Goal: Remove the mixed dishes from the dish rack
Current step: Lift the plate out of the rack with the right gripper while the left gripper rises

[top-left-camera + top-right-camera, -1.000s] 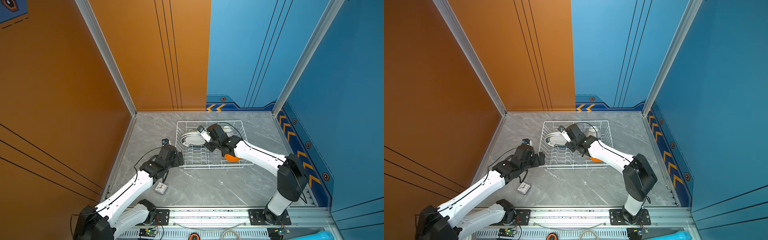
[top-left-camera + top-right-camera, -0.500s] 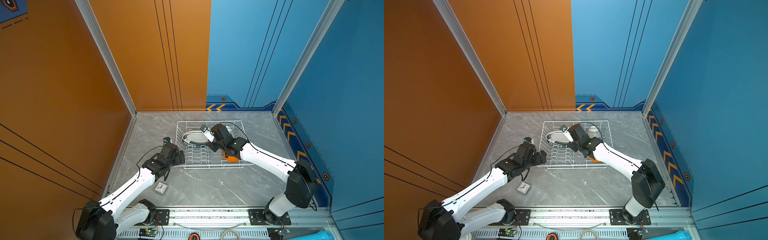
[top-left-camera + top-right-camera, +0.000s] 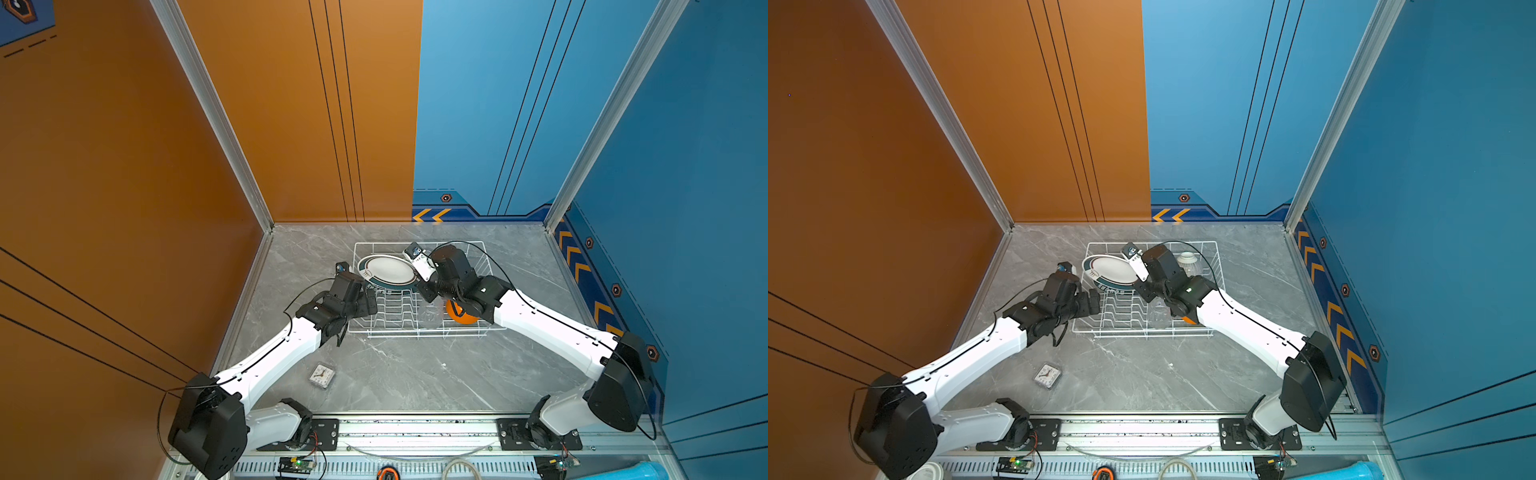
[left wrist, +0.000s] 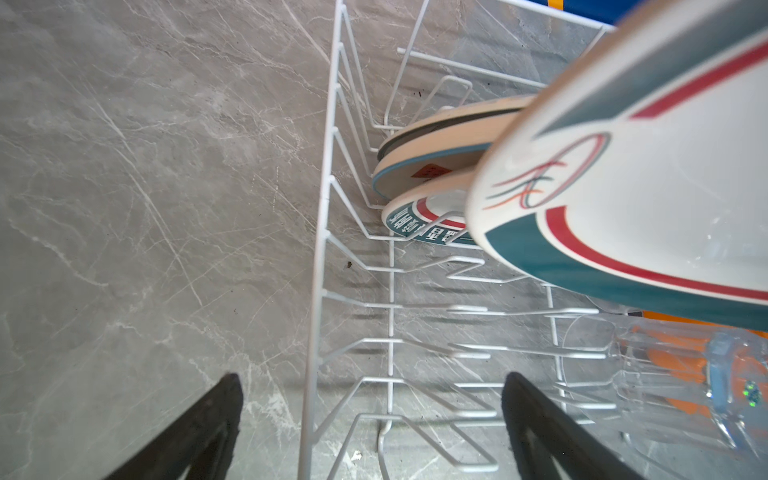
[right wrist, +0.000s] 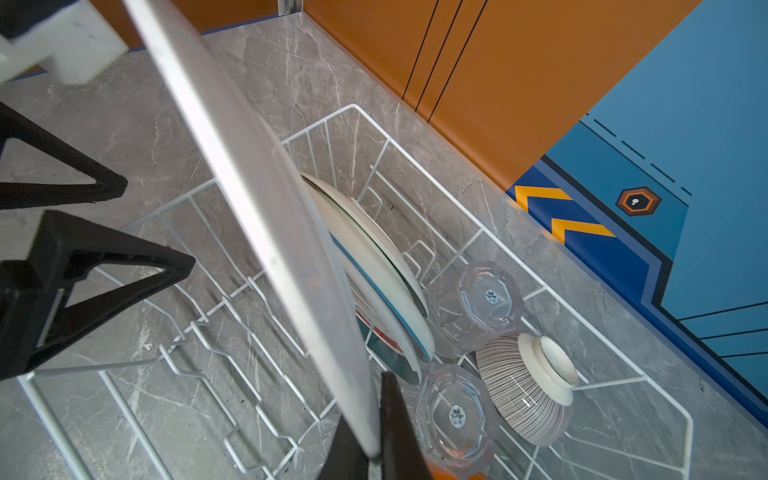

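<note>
The right pincer (image 5: 368, 436) is clamping the edge of a white plate (image 5: 266, 216) with a teal and red border, its jaws closed tight on the rim at the bottom of the right wrist view. In both top views, this plate is hanging tilted over the upper left corner of the dish rack (image 3: 415, 336). It is seemingly lifted out of the dividers but not yet carried off. The left pincer (image 4: 370, 415) is standing wide and holding nothing, straddling the rack's side rim at the bottom of the left wrist view, just under the held plate.

Inside the rack, at least two more plates (image 5: 374, 257) are leaning in the dividers. Two clear tumblers (image 5: 478, 303) are sitting upside down right of centre in the right wrist view, with the ribbed bowl (image 5: 523, 386) overturned beside them. The orange bowl (image 3: 463, 318) is peeking out under the right arm in a top view.

On the bench (image 3: 395, 374), only a small clock (image 3: 322, 376) is lying, lower left of the rack. The unloading is looking barely begun: no dish is resting on the bench, one plate is on its way, and everything else is waiting.
</note>
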Motion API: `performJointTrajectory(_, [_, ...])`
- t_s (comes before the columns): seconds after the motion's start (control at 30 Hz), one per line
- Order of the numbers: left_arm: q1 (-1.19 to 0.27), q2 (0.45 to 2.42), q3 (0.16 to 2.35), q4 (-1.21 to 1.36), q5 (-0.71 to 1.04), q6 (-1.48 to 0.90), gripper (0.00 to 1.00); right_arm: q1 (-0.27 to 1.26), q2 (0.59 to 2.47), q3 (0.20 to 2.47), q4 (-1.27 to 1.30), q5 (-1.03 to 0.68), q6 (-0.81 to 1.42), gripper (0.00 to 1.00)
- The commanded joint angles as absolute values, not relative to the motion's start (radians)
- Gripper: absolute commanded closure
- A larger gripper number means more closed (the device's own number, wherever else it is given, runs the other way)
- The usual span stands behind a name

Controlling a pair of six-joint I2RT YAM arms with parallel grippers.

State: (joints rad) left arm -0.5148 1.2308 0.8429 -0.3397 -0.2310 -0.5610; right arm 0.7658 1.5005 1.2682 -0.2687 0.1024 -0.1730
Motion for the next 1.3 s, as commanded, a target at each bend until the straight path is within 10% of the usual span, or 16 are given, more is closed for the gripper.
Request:
performJointTrajectory(0.0, [-0.524, 1.237, 0.884, -0.322, -0.205, -0.538, 0.02, 0.735, 1.464, 1.266, -0.203, 0.124, -0.095, 1.0])
performJointTrajectory(1.27, [-0.441, 1.292, 1.096, -0.124, 0.035, -0.513, 0.02, 0.564, 1.326, 1.25, -0.225, -0.2, 0.248, 1.0])
